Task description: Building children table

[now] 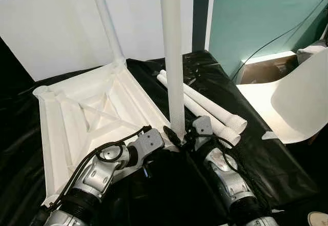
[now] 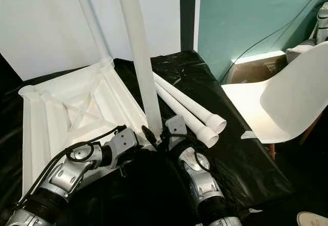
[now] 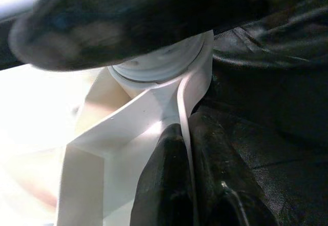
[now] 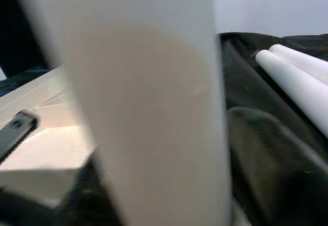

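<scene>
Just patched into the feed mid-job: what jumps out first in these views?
The white table leg standing upright at the near corner of the upturned white tabletop, with the right end effector at its base and the left end effector pinching the tabletop's rim beside it. Another leg already stands at the far corner. Two spare legs lie on the black sheet, beside a white chair.

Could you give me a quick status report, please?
Left gripper clamps tabletop rim. Right gripper holds upright leg at corner. Two spare legs beside.
</scene>
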Tool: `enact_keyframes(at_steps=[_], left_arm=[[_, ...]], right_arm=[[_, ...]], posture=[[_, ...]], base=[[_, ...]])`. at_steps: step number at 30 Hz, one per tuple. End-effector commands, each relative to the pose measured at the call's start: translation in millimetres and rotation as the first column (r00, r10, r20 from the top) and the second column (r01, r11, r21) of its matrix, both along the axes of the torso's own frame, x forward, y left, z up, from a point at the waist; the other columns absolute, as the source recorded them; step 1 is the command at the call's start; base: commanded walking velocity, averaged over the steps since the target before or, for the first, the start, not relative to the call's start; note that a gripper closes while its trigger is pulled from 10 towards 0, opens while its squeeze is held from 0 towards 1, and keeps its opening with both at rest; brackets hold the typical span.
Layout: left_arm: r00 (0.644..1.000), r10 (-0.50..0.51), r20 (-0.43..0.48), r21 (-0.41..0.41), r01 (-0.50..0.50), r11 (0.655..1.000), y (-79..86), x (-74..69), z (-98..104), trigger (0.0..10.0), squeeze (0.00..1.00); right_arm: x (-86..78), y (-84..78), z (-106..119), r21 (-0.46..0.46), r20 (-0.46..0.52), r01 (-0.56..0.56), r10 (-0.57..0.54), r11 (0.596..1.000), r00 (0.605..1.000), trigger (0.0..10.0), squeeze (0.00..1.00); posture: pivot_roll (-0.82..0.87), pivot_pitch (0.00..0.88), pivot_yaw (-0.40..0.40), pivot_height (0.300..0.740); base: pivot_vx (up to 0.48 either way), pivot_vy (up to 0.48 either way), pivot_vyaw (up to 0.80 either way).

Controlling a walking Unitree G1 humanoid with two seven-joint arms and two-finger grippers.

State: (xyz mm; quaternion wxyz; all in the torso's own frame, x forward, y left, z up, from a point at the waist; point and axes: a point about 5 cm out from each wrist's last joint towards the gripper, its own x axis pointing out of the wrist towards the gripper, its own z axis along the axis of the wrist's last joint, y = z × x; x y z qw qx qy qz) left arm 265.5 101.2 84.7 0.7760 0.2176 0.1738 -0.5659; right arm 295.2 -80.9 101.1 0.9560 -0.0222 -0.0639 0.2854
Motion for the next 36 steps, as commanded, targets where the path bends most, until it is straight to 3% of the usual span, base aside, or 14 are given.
enact_keyframes(at_steps=[1,3,4,9,11,13,14,16,17,20,24,32,35,36], left_arm=[[0.961,-0.064,-0.268,0.072,0.086,0.994,2.3,-40.3,-53.7,10.0,0.00],[0.961,-0.063,-0.268,0.072,0.086,0.994,2.3,-40.0,-53.7,10.0,0.00],[0.962,-0.064,-0.267,0.072,0.086,0.994,2.2,-39.4,-53.7,10.0,0.00],[0.963,-0.070,-0.262,0.074,0.092,0.993,1.7,-37.6,-53.5,10.0,0.00],[0.963,-0.070,-0.262,0.074,0.092,0.993,1.7,-37.6,-53.5,10.0,0.00],[0.963,-0.070,-0.262,0.074,0.092,0.993,1.8,-37.3,-53.4,10.0,0.00],[0.962,-0.069,-0.262,0.074,0.091,0.993,2.0,-37.4,-53.4,10.0,0.00],[0.962,-0.068,-0.263,0.074,0.091,0.993,2.1,-37.5,-53.4,10.0,0.00],[0.962,-0.067,-0.263,0.073,0.089,0.993,2.3,-37.7,-53.3,10.0,0.00],[0.962,-0.063,-0.265,0.072,0.085,0.994,2.5,-38.6,-53.6,10.0,0.00],[0.962,-0.060,-0.267,0.071,0.082,0.994,2.9,-39.5,-53.9,10.0,0.00],[0.961,-0.062,-0.270,0.070,0.084,0.994,2.8,-40.6,-54.2,10.0,0.00],[0.961,-0.064,-0.268,0.071,0.086,0.994,2.7,-40.5,-54.1,10.0,0.00],[0.961,-0.065,-0.268,0.071,0.087,0.994,2.5,-40.4,-54.1,10.0,0.00]], right_arm=[[11.4,-28.3,7.9,0.045,0.006,0.145,-0.146,0.988,0.989,10.0,1.00],[11.0,-27.4,9.7,0.020,0.023,0.098,-0.098,0.995,0.995,10.0,1.00],[11.3,-27.0,13.5,-0.009,0.050,0.034,-0.034,0.999,0.998,10.0,0.00],[13.1,-26.9,25.7,-0.100,0.057,-0.214,0.220,0.972,0.974,10.0,0.00],[13.1,-26.9,25.7,-0.100,0.057,-0.214,0.220,0.972,0.974,10.0,0.00],[13.1,-28.9,27.7,-0.144,0.045,-0.288,0.297,0.947,0.954,10.0,0.00],[12.5,-30.7,28.5,-0.177,0.028,-0.347,0.357,0.921,0.934,8.1,0.00],[12.0,-32.0,28.9,-0.197,0.013,-0.385,0.395,0.902,0.919,8.1,0.00],[10.8,-33.4,28.3,-0.225,-0.010,-0.429,0.438,0.875,0.899,0.0,0.00],[9.0,-34.2,27.6,-0.255,-0.035,-0.472,0.479,0.844,0.877,0.0,0.00],[10.8,-35.2,28.5,-0.256,-0.042,-0.476,0.482,0.841,0.875,0.0,0.00],[12.1,-38.8,21.3,-0.210,-0.071,-0.438,0.433,0.874,0.898,0.0,0.00],[7.7,-33.1,17.3,-0.164,-0.056,-0.396,0.392,0.903,0.918,0.0,0.00],[6.1,-29.0,17.2,-0.113,-0.026,-0.339,0.338,0.934,0.941,0.0,0.00]], posture=[[0.12,0.000,0.037,0.740],[0.11,0.000,0.037,0.740],[0.11,0.000,0.037,0.740],[0.11,0.000,0.038,0.740],[0.11,0.000,0.038,0.740],[0.11,0.000,0.038,0.740],[0.11,0.000,0.038,0.740],[0.11,0.000,0.038,0.740],[0.11,0.000,0.038,0.740],[0.11,0.000,0.038,0.740],[0.12,0.000,0.035,0.740],[0.11,0.000,0.038,0.740],[0.11,0.000,0.038,0.740],[0.11,0.000,0.038,0.740]], base=[[0.000,0.000,0.00],[0.000,0.000,0.00],[0.000,0.000,0.00],[0.000,0.000,0.00],[0.000,0.000,0.00],[0.000,0.000,0.00],[0.000,0.000,0.00],[0.000,0.000,0.00],[0.000,0.000,0.00],[0.000,0.000,0.00],[0.000,0.000,0.00],[0.000,0.000,0.00],[0.000,0.000,0.00],[0.000,0.000,0.00]])
